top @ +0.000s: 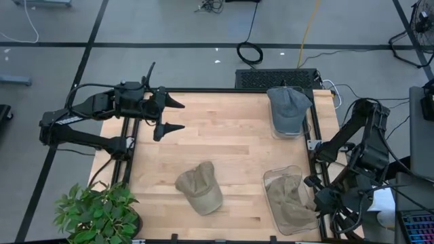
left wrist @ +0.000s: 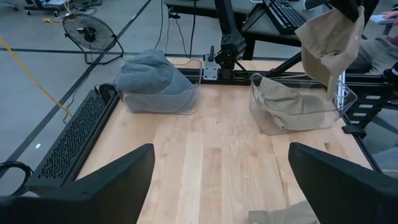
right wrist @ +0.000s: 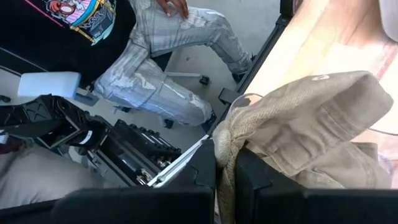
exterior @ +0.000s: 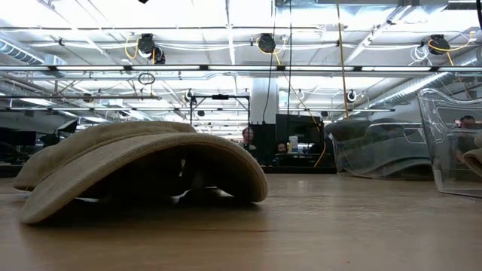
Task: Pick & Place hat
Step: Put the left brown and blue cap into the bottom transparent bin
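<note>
One tan hat (top: 200, 188) lies brim-down on the wooden table, near its near edge; it also fills the low view as the tan hat (exterior: 143, 162). My right gripper (right wrist: 225, 165) is shut on a second tan hat (left wrist: 328, 37), which is raised over a clear bin (left wrist: 301, 106) at the table's right near corner. Another tan hat (left wrist: 286, 96) lies in that bin. A grey hat (top: 288, 108) sits in a second clear bin at the right far corner. My left gripper (top: 178, 115) is open and waits above the table's far left part. My right gripper pinches a bunched fold of the tan hat's cloth (right wrist: 229, 134) between its two fingers. The hat is lifted clear and hangs slack below the gripper (left wrist: 329, 43), above the clear bin.
A potted plant (top: 95, 213) stands at the near left corner. A black mat (top: 274, 78) lies past the far edge. A seated person's legs (right wrist: 161, 74) are beside the right arm. Bare wood (top: 224, 135) spans the table's middle.
</note>
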